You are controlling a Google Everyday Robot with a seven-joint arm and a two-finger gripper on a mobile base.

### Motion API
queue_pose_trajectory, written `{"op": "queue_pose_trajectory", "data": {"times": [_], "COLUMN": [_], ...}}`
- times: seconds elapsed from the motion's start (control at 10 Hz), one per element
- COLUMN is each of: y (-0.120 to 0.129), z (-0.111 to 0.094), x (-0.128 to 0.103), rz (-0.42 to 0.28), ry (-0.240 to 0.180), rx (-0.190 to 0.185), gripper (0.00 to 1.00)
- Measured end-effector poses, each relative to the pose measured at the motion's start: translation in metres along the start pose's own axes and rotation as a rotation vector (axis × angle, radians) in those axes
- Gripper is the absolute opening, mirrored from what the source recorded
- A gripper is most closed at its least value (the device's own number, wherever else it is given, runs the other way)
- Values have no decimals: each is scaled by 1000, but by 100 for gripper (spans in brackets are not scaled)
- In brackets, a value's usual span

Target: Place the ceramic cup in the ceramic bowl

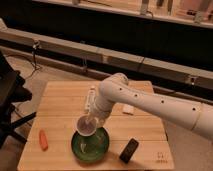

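Observation:
A pale ceramic cup [85, 127] is tilted over the back rim of a dark green ceramic bowl [90, 145] that sits near the front of the wooden table [60, 102]. My gripper [93, 121] is at the end of the white arm, right behind the cup, and is open just above the bowl. The arm reaches in from the right and hides the back of the cup.
An orange carrot-like object [43, 139] lies at the table's front left. A black rectangular object [129, 150] lies right of the bowl. A small white object [129, 109] lies behind the arm. A dark chair [10, 100] stands left of the table.

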State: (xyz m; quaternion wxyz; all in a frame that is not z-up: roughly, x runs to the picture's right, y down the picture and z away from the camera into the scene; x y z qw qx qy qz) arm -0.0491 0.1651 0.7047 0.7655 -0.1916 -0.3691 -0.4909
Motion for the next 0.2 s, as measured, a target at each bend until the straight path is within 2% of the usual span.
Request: {"op": "queue_pose_trajectory", "data": {"times": [0.1, 0.2], "y": [1, 2], "z": [-1, -1], "x": [0, 1], "rz": [9, 13], "ry": [7, 7], "rx": [6, 9], "gripper": [80, 75]}}
